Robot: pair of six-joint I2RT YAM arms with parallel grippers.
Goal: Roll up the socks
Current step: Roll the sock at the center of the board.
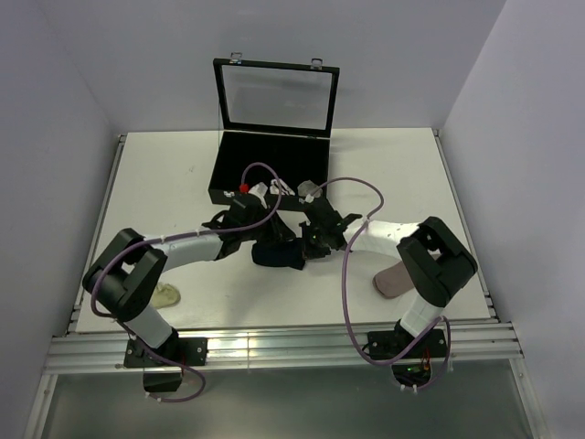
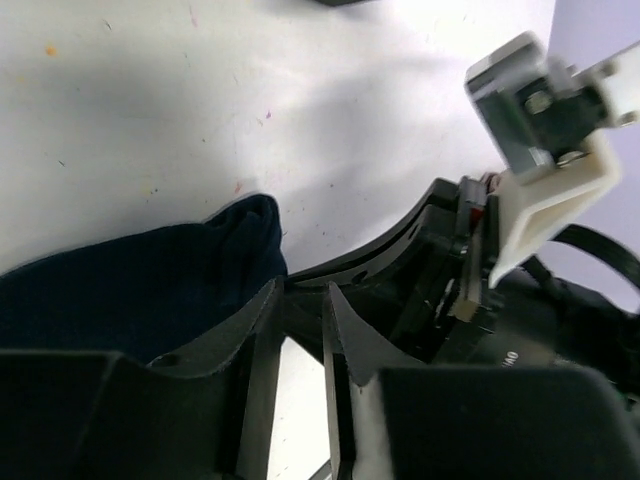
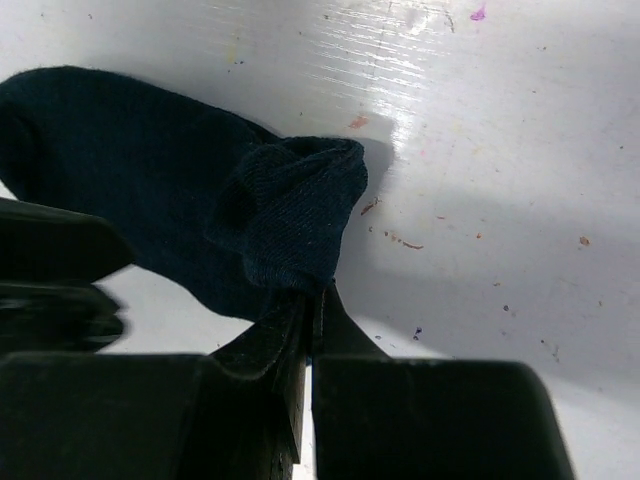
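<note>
Where the white table (image 1: 164, 174) runs out to its left side, we see a pale sock (image 1: 166, 294) lying flat near the front edge, partly hidden under the elbow of the left arm (image 1: 128, 279). From that elbow the forearm reaches toward the middle of the table, and the left gripper (image 2: 302, 295) points down there. Its jaws stand narrowly parted, and in the wrist view we see bare table through the slit and nothing gripped. Its fingers hover above the navy sock (image 3: 130, 150), not touching it.

That navy sock sits at the table's centre, between the two grippers and just in front of the black case (image 1: 228, 174). The case stands open at the rear with its lid upright. One end of the sock lies spread flat on the table, and the other is gathered into a bunched fold.

To the right of it, the right gripper (image 3: 312, 295) has its jaws pressed together on the bottom of that fold, with the fabric rising just above the fingertips. Farther right, a greyish sock (image 1: 393, 279) lies flat near the front edge, and the right arm (image 1: 434, 265) covers part of it.
</note>
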